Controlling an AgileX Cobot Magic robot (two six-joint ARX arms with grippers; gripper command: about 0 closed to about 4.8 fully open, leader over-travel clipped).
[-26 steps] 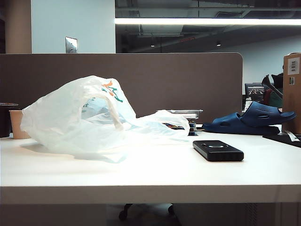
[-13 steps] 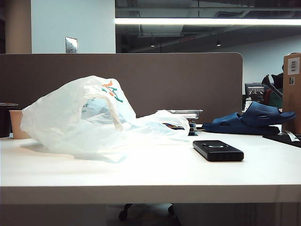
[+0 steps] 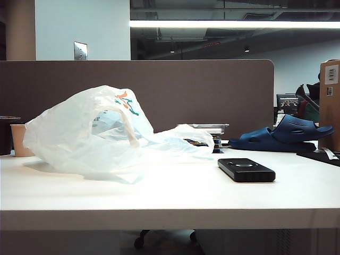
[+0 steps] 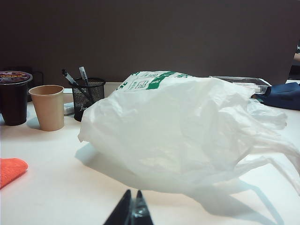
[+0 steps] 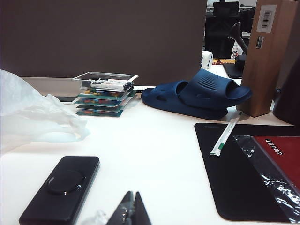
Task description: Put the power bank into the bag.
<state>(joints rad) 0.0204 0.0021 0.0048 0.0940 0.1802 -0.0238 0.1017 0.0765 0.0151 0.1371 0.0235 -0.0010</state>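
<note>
Both end effectors are closed and hold nothing: the left end effector (image 4: 131,212) is held up and back from the bag (image 4: 187,126), the right end effector (image 5: 130,211) up and well short of the power bank (image 5: 62,188). The black slab lies flat on the bench, right of the crumpled white bag and apart from it.

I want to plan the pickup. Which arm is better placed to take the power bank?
The right: its shut gripper is on the power bank's side, though still well back from it. The left gripper, also shut, faces only the bag.
</note>
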